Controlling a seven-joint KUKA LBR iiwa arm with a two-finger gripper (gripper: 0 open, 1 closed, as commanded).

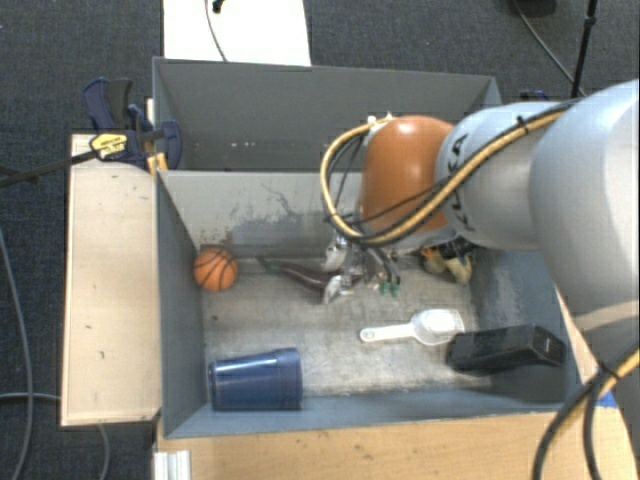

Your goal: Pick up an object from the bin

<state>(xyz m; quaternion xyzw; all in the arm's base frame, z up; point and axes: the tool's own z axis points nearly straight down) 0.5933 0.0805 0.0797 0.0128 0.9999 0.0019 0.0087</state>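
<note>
The gripper (343, 278) sits right of the orange ball (215, 269), at the far end of a dark long thing (298, 271); spread or pinching, I cannot tell. Caught only by its tip, that thing may slip free.

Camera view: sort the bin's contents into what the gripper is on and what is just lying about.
In the job:
gripper, low at mid-bin
dark brown long thing, right beside the gripper

Lying about:
small basketball, left wall
blue cup, on its side, near corner
white scoop
black block, right side
</note>
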